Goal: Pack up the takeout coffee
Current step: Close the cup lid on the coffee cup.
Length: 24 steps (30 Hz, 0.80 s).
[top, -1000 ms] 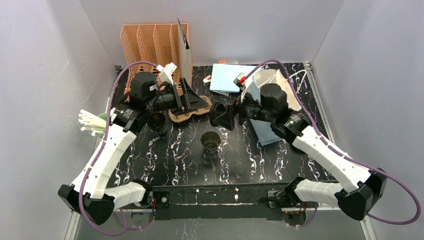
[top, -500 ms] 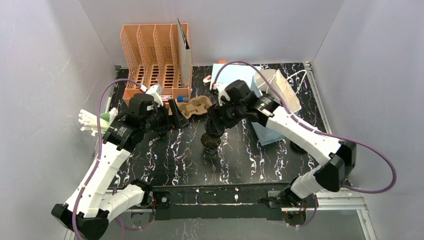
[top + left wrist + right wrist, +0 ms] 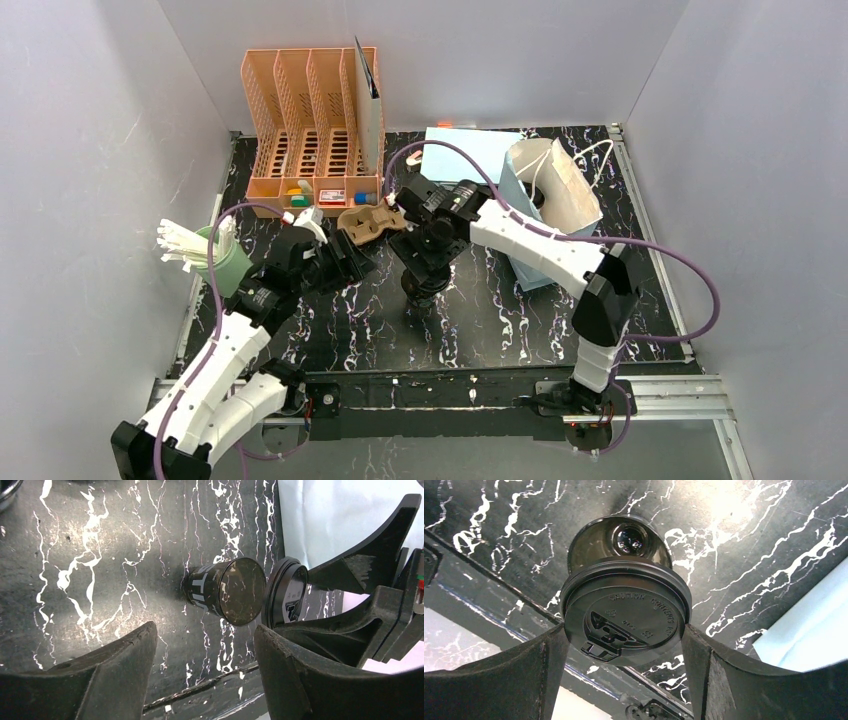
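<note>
One takeout coffee cup (image 3: 422, 293), dark and open at the top, stands at the table's middle. My right gripper (image 3: 425, 262) is right above it, shut on a round black lid (image 3: 624, 615) by its rim. In the right wrist view the lid hangs just over the open cup mouth (image 3: 621, 540). The left wrist view shows the cup (image 3: 220, 590) with the lid (image 3: 285, 597) slightly tilted and just off its rim. My left gripper (image 3: 356, 266) is open and empty, left of the cup. A second dark cup shows in part at the top left of the left wrist view.
The brown pulp carrier (image 3: 368, 222) lies behind the cup. The light-blue paper bag (image 3: 548, 205) stands open at the right rear. An orange desk organizer (image 3: 312, 125) is at the back left. A green cup (image 3: 228, 268) with white utensils stands at the left edge.
My right gripper has swung left and down with the lid, from beside the bag to over the cup. My left gripper has drawn back from the carrier toward the near left.
</note>
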Available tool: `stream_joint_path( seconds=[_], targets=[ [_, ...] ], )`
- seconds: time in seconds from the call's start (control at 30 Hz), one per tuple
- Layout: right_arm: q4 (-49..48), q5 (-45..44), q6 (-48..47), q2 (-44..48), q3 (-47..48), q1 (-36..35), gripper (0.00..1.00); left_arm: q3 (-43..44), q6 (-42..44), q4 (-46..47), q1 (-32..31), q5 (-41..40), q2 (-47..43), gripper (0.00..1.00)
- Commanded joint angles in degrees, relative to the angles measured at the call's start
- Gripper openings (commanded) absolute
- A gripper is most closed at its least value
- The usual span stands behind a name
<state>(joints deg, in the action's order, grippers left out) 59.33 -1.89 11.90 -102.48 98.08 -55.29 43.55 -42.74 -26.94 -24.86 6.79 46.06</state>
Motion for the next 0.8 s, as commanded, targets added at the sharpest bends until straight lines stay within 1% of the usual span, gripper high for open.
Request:
stream_joint_path(
  seconds=[0.0,0.2,0.33,0.57,0.7,0.77],
  targets=[
    [5.7,-3.4,-1.4,-3.3,5.4,-0.9,0.77,-4.3,-4.3,7.2,0.3,0.9,-2.1,0.68],
    [5.3,-3.8,-2.0,-6.0,6.7,-1.5,0.78,-8.5,-6.9,12.3,0.3,1.0,-2.2,0.65],
    [5.6,-3.7,-2.7,-8.0,8.0,-1.6,0.78,-9.8,-8.2,14.8,0.3,3.2,0.5,0.63],
    [6.6,-2.0,-3.4,-10.3,10.5,-2.1,0.79,-11.8,-10.2,19.9,0.3,6.4,3.4,0.51],
    [6.6,-1.8,-3.4,-11.0,10.6,-2.2,0.79,-13.0,-11.1,20.9,0.4,7.0,5.1,0.44],
    [6.6,-1.7,-3.4,-11.3,10.7,-2.2,0.79,-13.8,-11.6,22.0,0.4,7.3,5.3,0.43]
  ],
)
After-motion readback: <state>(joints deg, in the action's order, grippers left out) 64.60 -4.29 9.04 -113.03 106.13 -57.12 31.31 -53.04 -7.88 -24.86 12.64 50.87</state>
